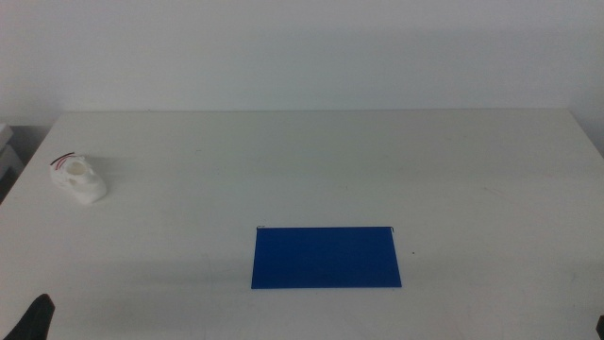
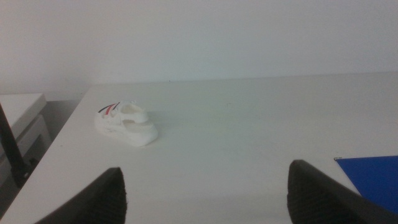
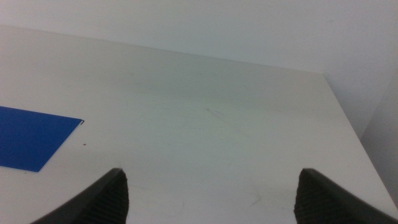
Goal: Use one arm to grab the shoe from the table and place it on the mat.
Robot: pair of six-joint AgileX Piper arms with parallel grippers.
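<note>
The small white shoe [image 1: 79,178] with black and red stripes lies on the white table [image 1: 311,161] at the far left. It also shows in the left wrist view [image 2: 126,122], ahead of my open left gripper [image 2: 205,196], well apart from it. The dark blue mat [image 1: 326,256] lies flat near the table's front middle; its corner shows in the left wrist view [image 2: 373,177] and the right wrist view [image 3: 34,137]. My left gripper [image 1: 36,319] is moving at the bottom left corner. My right gripper [image 3: 208,199] is open and empty over bare table.
A pale wall stands behind the table. A white shelf-like object [image 2: 22,124] sits off the table's left edge.
</note>
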